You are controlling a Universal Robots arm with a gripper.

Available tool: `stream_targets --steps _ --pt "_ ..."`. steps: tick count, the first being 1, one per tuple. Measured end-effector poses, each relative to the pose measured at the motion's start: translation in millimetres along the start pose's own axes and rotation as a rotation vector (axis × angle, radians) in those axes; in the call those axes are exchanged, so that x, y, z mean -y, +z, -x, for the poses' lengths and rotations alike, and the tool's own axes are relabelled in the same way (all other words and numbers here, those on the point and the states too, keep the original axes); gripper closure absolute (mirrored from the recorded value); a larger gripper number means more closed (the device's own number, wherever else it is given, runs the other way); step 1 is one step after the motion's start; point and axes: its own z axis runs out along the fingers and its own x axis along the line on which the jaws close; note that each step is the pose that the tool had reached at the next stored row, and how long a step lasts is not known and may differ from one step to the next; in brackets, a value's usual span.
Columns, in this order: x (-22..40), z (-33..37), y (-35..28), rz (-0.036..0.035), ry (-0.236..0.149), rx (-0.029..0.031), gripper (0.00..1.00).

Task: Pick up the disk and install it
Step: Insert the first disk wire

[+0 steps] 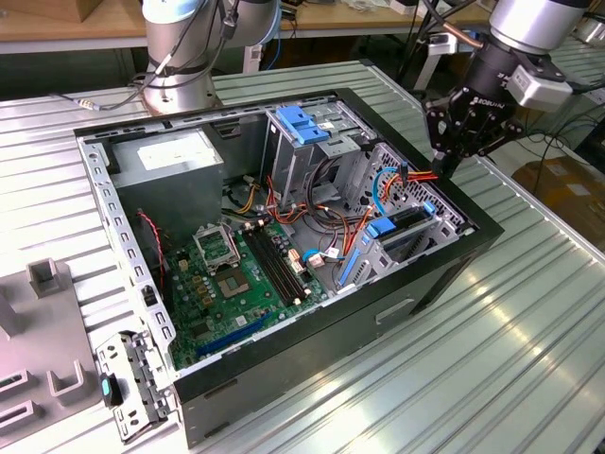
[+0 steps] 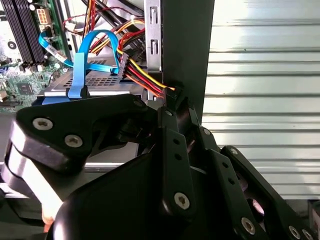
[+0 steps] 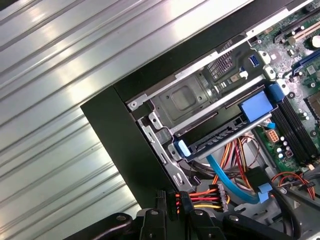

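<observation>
Here the gripper (image 1: pixel 452 151) hangs over the far rim of the computer case (image 1: pixel 444 274), fingers part open around a power connector (image 3: pixel 200 197). The disk (image 1: pixel 402 227) sits inside that case in its bay, just below the fingers, long axis along the bay rails, blue tab (image 3: pixel 256 106) toward the motherboard (image 1: pixel 236 284).

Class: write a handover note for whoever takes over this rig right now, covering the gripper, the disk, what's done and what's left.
Gripper: part open around the wired power plug, at the edge of the case by the drive cage.
Disk: lying in the drive cage, blue rails showing.
Done: the disk appears picked up and slid in.
Left: the power plug is not yet joined to the disk.
</observation>
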Motion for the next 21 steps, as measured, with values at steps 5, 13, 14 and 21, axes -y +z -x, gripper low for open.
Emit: stream_targets --steps 5,13,14,21 --pt "-1.0 0.9 1.0 -0.0051 -0.023 -0.0087 0.74" --pt "-1.2 1.3 3.9 -0.0109 -0.051 -0.0197 0.82" --pt "-1.2 1.3 3.9 -0.0109 -0.051 -0.0197 0.82" --pt "-1.6 1.4 -7.7 -0.0107 -0.034 -0.0189 0.84"
